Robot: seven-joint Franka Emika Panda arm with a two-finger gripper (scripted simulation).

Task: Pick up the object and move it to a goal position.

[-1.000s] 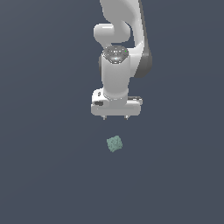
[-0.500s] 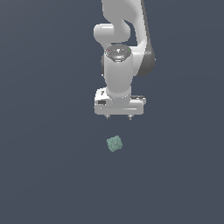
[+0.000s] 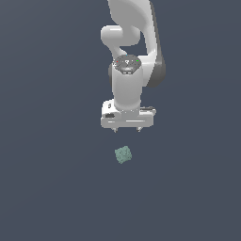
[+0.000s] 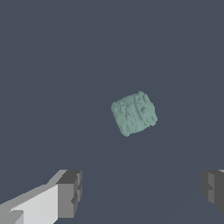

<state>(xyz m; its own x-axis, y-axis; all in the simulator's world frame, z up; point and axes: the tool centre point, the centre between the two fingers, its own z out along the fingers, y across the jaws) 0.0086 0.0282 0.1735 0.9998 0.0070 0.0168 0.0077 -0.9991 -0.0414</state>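
Jaws wide apart on my end, nothing between them. Gripper [image 3: 127, 129] hangs nose-down off the white arm [image 3: 134, 52], over the dark grey table [image 3: 52, 188]. The object [image 3: 123, 154], a small pale teal-green block with a rough speckled face, sits on the table just below the gripper in the exterior view, a touch toward that view's left of the gripper's centre, and clear of it: no contact. It is turned at an angle, edges not square to the jaws. Wrist view: block [image 4: 134, 113] in mid-frame, both dark fingertips [image 4: 70, 193] well apart from it, one on each side of the picture.
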